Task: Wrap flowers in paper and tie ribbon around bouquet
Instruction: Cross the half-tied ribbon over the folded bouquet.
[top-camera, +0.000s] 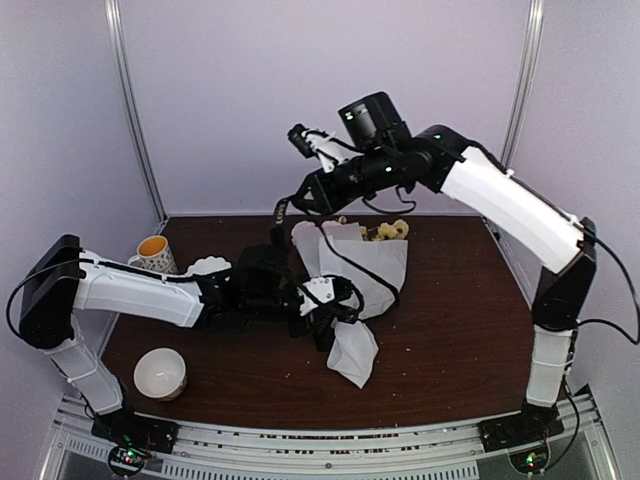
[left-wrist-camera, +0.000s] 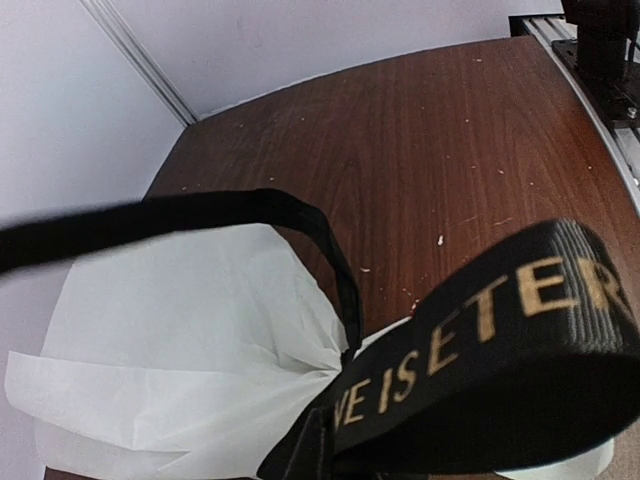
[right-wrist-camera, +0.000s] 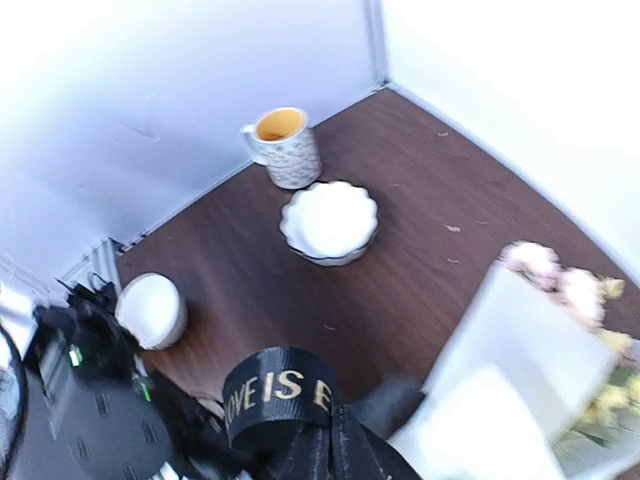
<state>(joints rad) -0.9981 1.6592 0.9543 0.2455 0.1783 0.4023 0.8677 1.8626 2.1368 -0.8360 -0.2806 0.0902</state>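
On the counter we see the bouquet lying already wrapped, its wide end toward the far edge. Our left hand is clenched low at its pinched neck, apparently on the ribbon. Our right hand, raised above, grips another stretch. We judge the tying is underway; next we must draw the loop snug around the neck without tearing it.

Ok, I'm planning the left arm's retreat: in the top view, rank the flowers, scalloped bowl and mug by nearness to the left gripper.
From the left gripper:
1. Flowers: nearest, beyond it and to the right.
2. Scalloped bowl: to its left, beside the arm.
3. Mug: farthest, further left, near the back-left corner.
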